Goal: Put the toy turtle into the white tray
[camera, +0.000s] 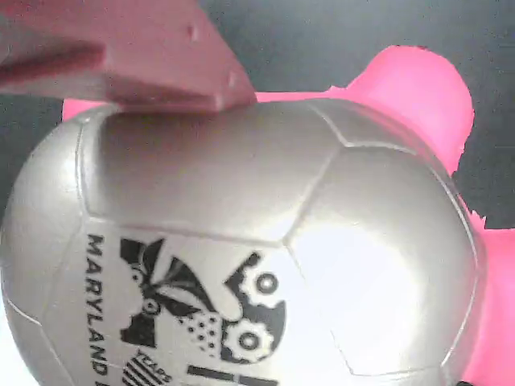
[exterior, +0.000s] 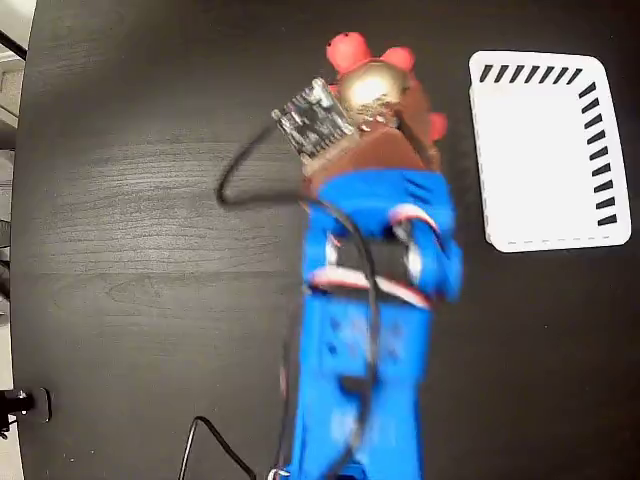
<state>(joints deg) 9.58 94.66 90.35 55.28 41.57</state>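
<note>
The blue arm reaches over the toy turtle on the black table, with the white tray at the right

The toy turtle lies on the dark table near the far edge of the fixed view, a little right of the middle. Its shiny gold shell catches the light, and red parts stick out at the far side and at the right side. Much of the near side is hidden. In the wrist view the turtle fills the picture: the shell is smooth, domed and split into panels, with a black print of gears and the word MARYLAND. The white tray lies flat at the right, well apart from the turtle, rectangular with rounded corners, with dark slots along its far and right walls.
</note>
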